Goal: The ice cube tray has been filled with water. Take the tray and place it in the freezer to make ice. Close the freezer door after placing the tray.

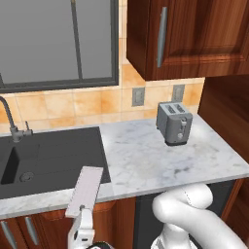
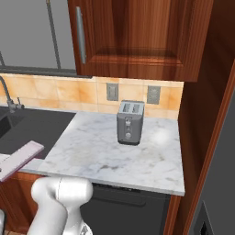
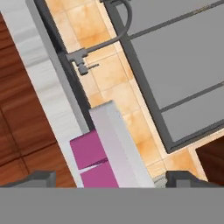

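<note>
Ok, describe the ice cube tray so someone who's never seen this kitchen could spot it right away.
Start at the dark sink under the window, then come forward to the front edge of the marble counter beside it. The ice cube tray is held there in the robot's gripper, in the air by the edge. It is a thin, flat, pale pinkish-white slab, unlike the boxy grey toaster further back.
</note>
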